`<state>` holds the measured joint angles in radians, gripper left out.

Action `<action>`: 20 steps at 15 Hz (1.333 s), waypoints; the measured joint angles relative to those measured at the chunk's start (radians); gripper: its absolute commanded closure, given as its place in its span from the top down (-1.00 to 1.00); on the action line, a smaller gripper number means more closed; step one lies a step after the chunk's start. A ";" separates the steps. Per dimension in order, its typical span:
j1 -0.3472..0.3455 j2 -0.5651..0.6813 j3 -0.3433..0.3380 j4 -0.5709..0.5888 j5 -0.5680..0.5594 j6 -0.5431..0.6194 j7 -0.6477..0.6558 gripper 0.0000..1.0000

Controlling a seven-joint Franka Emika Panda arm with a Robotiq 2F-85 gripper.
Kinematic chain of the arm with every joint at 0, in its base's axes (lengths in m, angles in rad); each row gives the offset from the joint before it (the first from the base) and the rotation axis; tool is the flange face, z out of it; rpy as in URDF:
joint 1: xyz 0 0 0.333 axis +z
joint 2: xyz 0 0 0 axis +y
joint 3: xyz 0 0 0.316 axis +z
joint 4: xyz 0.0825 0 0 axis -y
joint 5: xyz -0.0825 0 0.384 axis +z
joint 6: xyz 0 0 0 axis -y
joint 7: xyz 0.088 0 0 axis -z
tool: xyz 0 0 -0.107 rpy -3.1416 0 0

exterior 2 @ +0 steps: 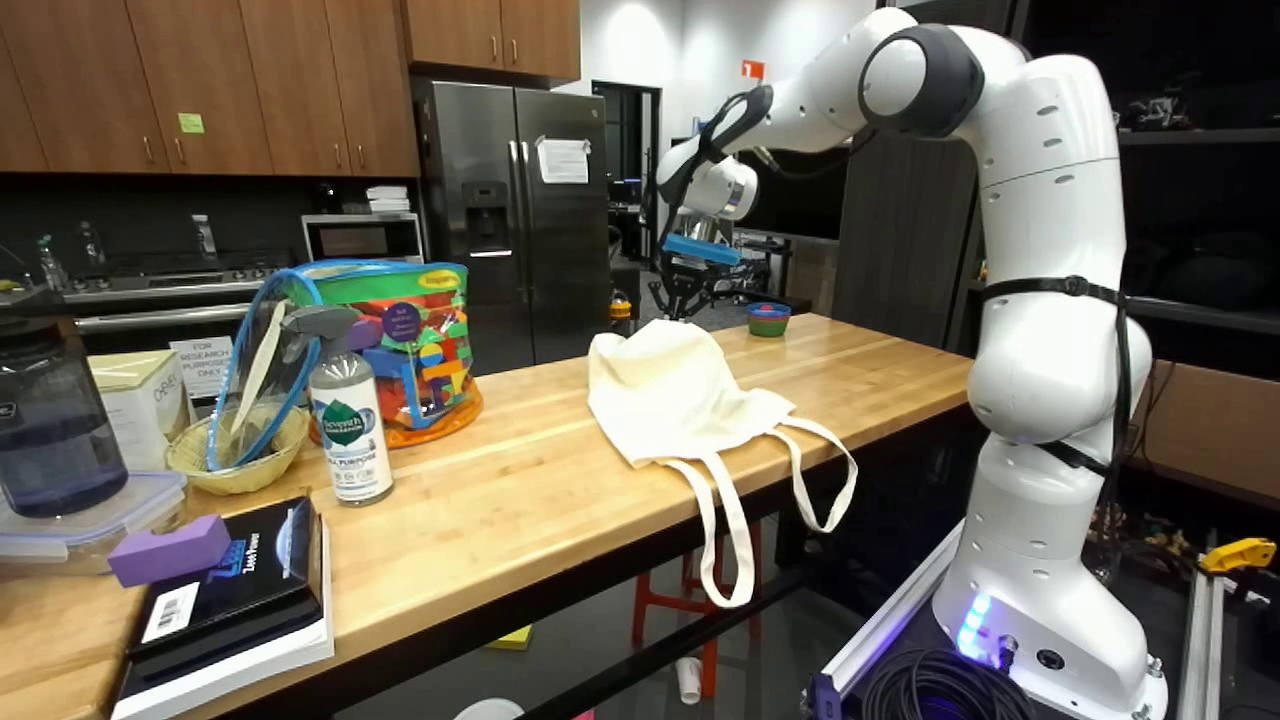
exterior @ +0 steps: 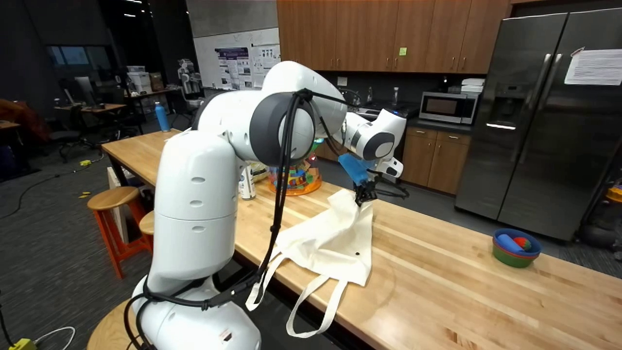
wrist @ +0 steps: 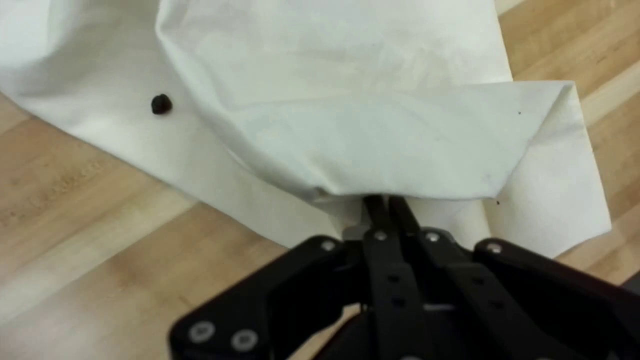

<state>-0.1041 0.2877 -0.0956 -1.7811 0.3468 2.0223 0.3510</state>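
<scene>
A cream cloth tote bag (exterior: 335,238) lies crumpled on the wooden table (exterior: 437,272). Its two straps hang over the near table edge; the bag also shows in an exterior view (exterior 2: 670,390). My gripper (exterior: 360,198) is at the bag's far, raised end, pointing down; it also shows in an exterior view (exterior 2: 680,310). In the wrist view the black fingers (wrist: 384,201) are close together, with their tips hidden under a folded edge of the bag (wrist: 380,145). The cloth is pulled up at the fingers. A small black dot (wrist: 161,104) shows on the bag.
Stacked bowls (exterior: 516,248) with small items stand at one table end. Towards the other end are a spray bottle (exterior 2: 350,430), a clear bag of toy blocks (exterior 2: 430,350), a wicker basket (exterior 2: 240,470), books (exterior 2: 230,600) and a purple block (exterior 2: 170,548).
</scene>
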 measured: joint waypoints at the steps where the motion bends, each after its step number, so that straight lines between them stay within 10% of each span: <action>1: -0.004 0.025 -0.006 0.042 0.000 0.000 0.017 -0.98; 8: -0.090 0.130 -0.080 0.228 0.002 0.001 0.105 -0.98; 20: -0.262 0.070 -0.236 0.087 0.013 0.104 0.177 -0.98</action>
<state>-0.3661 0.3580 -0.3314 -1.6943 0.3602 2.1260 0.5279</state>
